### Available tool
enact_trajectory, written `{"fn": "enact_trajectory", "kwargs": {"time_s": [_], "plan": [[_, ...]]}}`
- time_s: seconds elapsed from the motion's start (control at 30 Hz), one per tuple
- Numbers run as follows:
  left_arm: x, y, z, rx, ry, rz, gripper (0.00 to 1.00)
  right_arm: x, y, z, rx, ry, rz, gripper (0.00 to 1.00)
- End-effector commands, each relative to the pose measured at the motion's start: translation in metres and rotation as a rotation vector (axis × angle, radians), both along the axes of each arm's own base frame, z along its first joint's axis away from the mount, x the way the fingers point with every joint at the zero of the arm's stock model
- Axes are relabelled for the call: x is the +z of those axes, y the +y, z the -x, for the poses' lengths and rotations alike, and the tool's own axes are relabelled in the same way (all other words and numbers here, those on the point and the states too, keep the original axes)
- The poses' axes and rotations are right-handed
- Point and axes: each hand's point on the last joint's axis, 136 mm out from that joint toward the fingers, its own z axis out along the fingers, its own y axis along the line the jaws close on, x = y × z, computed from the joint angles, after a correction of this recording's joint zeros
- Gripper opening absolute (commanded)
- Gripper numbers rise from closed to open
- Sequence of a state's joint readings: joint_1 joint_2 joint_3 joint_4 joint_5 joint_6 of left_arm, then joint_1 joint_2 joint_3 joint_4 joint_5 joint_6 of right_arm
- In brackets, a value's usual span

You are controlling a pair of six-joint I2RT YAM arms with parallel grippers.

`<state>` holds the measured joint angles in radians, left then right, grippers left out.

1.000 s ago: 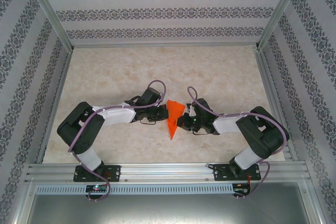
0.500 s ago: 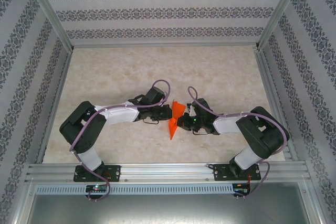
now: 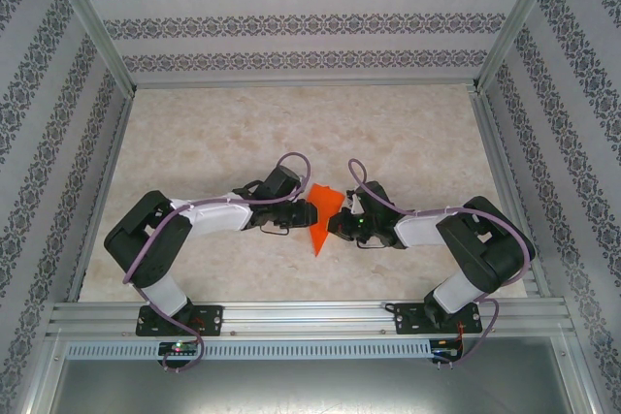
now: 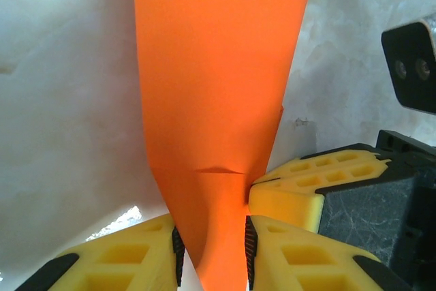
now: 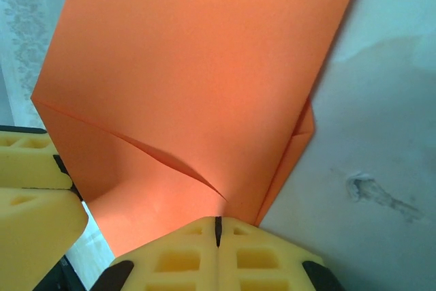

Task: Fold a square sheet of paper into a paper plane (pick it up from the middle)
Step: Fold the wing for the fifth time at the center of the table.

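The paper, folded into a long orange wedge, sits between the two gripper tips, its point toward the arm bases. The right gripper is clamped tight on its edge, and the sheet spreads out straight ahead of the fingers. The left gripper has its jaws parted, with the paper's narrow end between the pads. The marbled table lies below both.

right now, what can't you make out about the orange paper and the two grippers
- Top external: the orange paper is too small to read its folds; the left gripper and right gripper cover parts of its sides.
- Left wrist: the paper's ends are cut off by the top and bottom edges.
- Right wrist: the shut right gripper's own fingers hide whether they pinch a layer.
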<state>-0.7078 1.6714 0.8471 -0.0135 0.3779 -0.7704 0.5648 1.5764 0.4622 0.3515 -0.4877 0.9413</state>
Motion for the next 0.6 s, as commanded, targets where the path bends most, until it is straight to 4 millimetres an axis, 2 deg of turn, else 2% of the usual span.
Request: {"fn": "enact_trajectory", "kwargs": {"time_s": [0.0, 0.23, 0.37, 0.57], "plan": [[0.007, -0.009, 0.006, -0.024, -0.003, 0.046, 0.32, -0.028, -0.021, 0.014, -0.042, 0.082, 0.09, 0.0], [0.001, -0.008, 0.015, -0.066, 0.007, 0.002, 0.23, -0.026, -0.021, 0.013, -0.043, 0.079, 0.085, 0.0], [-0.004, -0.001, 0.016, -0.079, 0.005, -0.068, 0.15, -0.027, -0.021, 0.013, -0.041, 0.081, 0.084, 0.0], [-0.013, 0.006, 0.017, -0.105, -0.004, -0.179, 0.08, -0.026, -0.02, 0.013, -0.04, 0.081, 0.08, 0.0]]}}
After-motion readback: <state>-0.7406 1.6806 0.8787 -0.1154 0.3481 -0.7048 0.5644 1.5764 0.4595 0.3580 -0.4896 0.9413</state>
